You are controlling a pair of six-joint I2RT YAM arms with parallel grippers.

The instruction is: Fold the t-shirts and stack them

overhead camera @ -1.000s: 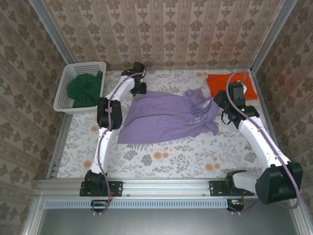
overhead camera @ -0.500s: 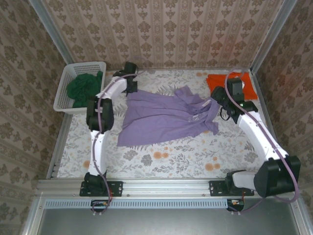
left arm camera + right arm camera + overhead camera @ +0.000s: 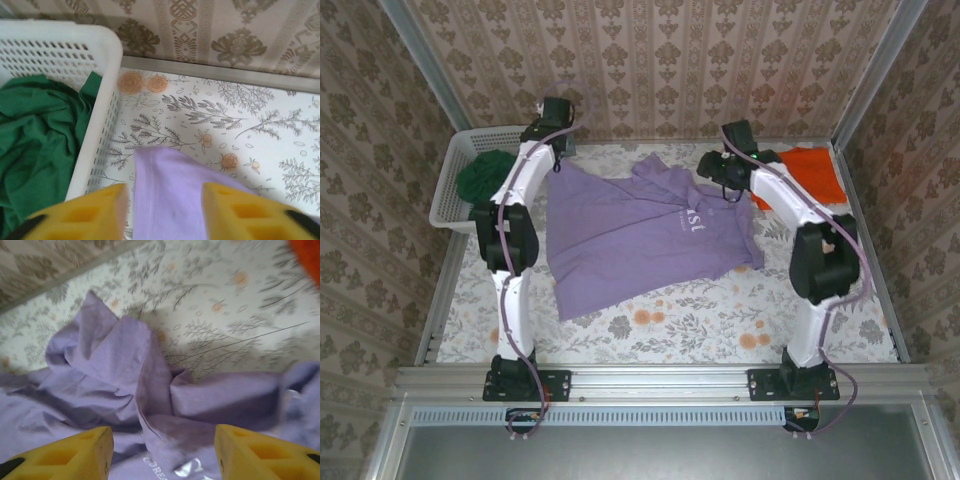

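**Lilac t-shirt (image 3: 630, 235) lies opened out by the bench's (image 3: 670, 320) far edge.**
The left claw (image 3: 165, 210), spread with a cloth edge loose between its fingers, hovers just beside the basket (image 3: 107, 90) and could snag it. The right claw (image 3: 162, 450), also spread, hangs over bunched cloth that may fold in crooked.

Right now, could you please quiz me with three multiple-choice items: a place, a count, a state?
1. Where is the dark green cloth t-shirt? A in the white plastic lattice basket; B on the floor; C on a hanger.
2. How many t-shirts show? A two; B three; C five.
3. The lilac-purple cloth t-shirt is: A folded square; B spread open on the floral table; C rolled up.
1 A, it lies inside the basket; 2 B, green, purple and a bright orange cloth t-shirt; 3 B, its white lettering faces up.
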